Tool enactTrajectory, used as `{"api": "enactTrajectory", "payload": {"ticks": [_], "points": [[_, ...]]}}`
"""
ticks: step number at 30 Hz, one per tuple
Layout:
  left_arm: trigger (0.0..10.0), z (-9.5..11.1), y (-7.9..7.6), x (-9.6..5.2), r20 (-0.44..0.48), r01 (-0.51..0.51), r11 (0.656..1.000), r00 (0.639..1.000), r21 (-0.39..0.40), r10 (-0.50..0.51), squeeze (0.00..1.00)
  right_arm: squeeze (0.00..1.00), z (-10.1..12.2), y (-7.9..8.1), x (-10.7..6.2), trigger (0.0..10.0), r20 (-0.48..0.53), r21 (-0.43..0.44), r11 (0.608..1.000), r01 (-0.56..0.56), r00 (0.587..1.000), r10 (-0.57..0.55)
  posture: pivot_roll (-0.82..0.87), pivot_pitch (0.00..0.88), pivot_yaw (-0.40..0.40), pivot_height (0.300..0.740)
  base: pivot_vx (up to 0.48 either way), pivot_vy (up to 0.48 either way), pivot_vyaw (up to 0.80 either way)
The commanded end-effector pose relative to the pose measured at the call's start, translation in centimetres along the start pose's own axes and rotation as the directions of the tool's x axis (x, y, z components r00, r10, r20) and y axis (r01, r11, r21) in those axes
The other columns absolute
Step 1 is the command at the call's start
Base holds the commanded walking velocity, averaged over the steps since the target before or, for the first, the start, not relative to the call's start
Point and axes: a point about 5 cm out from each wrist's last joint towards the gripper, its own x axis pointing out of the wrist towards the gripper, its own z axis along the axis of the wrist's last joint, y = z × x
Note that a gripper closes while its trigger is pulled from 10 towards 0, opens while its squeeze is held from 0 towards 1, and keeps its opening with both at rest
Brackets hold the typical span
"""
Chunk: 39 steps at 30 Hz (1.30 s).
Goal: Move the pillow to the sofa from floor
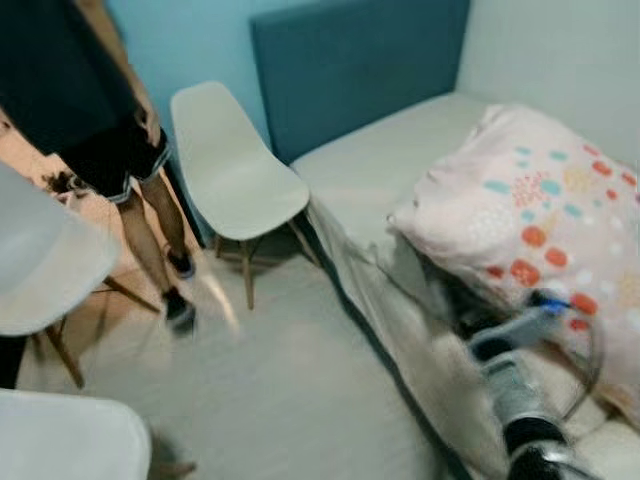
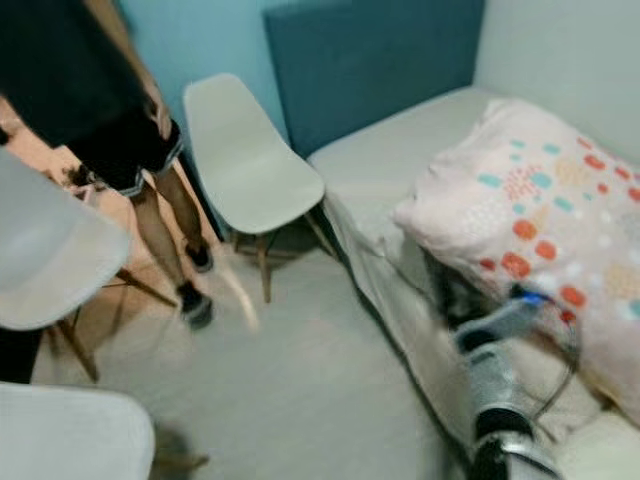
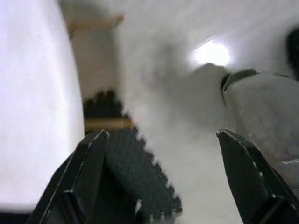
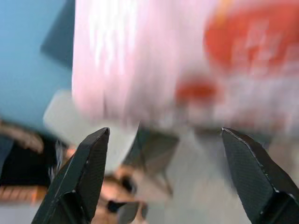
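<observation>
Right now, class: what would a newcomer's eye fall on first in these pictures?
The pink pillow with bright dots, lying on the pale sofa at the right. The right gripper is open just below it. At the left, a person stands beside a white chair.

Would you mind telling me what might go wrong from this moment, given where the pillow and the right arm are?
The pillow lies on the sofa with one corner near the seat's front edge, so it might slide off. The right gripper, jaws open, sits just beneath it and may drag the fabric when pulling away. A person and a white chair stand close by, so turning could bump them.
</observation>
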Motion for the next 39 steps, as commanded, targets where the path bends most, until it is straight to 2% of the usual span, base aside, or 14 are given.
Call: {"api": "enactTrajectory", "payload": {"ticks": [1,3,5,8,16,23,24,29,31,36,39], "points": [[10.0,-1.6,-0.5,-0.3,-0.071,0.026,1.0,0.997,0.015,-0.025,0.0,0.0,-1.4,-1.1,-0.9,10.0,-0.032,0.056,0.996,0.073,0.997,-0.072,-0.24,0.129,0.087,0.74,0.319,0.0,-0.8],[10.0,-1.1,-0.3,-0.2,-0.062,0.025,1.0,0.998,0.018,-0.024,0.0,0.0,-1.3,-2.0,-1.4,10.0,-0.025,0.08,0.99,0.113,0.993,-0.111,-0.24,0.127,0.086,0.74,0.317,0.0,-0.8],[10.0,-1.1,-0.3,-0.2,-0.062,0.025,1.0,0.998,0.018,-0.024,0.0,0.0,-1.3,-2.0,-1.4,10.0,-0.025,0.08,0.99,0.113,0.993,-0.111,-0.24,0.127,0.086,0.74,0.319,0.0,-0.8],[10.0,-0.6,-0.3,0.0,-0.054,0.026,0.999,0.998,0.023,-0.024,0.0,0.0,-1.6,-2.6,-2.1,10.0,-0.026,0.136,0.982,0.128,0.992,-0.126,-0.24,0.123,0.088,0.74,0.32,0.0,-0.8],[10.0,0.4,0.3,0.3,-0.041,0.022,0.999,0.999,0.028,-0.02,0.0,0.0,-2.6,-2.8,-2.7,10.0,-0.031,0.24,0.963,0.12,0.993,-0.116,-0.25,0.118,0.087,0.74,0.317,0.0,-0.8],[10.0,1.4,0.8,0.5,-0.038,0.01,0.999,0.999,0.048,-0.008,0.0,0.0,-3.9,-2.4,-2.9,10.0,-0.077,0.234,0.965,0.115,0.992,-0.1,-0.24,0.119,0.085,0.74,0.158,0.0,-0.8],[10.0,1.5,0.4,0.6,-0.043,0.01,0.999,0.999,0.053,-0.008,0.0,0.0,-4.0,-2.7,-3.2,10.0,-0.072,0.28,0.95,0.135,0.99,-0.119,-0.24,0.124,0.085,0.74,0.0,0.0,-0.8],[10.0,1.4,-0.5,0.6,-0.05,0.023,0.997,0.999,0.067,-0.019,0.0,0.0,-4.2,-3.3,-3.8,10.0,-0.067,0.314,0.938,0.144,0.989,-0.129,-0.25,0.128,0.087,0.74,0.0,0.0,-0.8],[10.0,1.3,-1.3,0.6,-0.057,0.041,0.994,0.998,0.104,-0.035,0.0,0.0,-4.6,-3.5,-4.3,10.0,-0.07,0.378,0.919,0.112,0.993,-0.092,-0.25,0.13,0.089,0.74,0.0,0.0,-0.79],[10.0,1.6,-2.0,0.6,-0.054,0.052,0.992,0.998,0.118,-0.046,0.0,0.0,-4.8,-3.2,-4.4,10.0,-0.027,0.485,0.874,0.031,0.999,-0.021,-0.25,0.132,0.095,0.74,0.0,0.0,-0.62],[10.0,1.6,-2.0,0.6,-0.054,0.052,0.992,0.998,0.119,-0.046,0.0,0.0,-4.9,-3.0,-4.5,10.0,-0.021,0.501,0.865,0.014,1.0,-0.004,-0.25,0.133,0.098,0.74,0.0,0.0,0.0]]}}
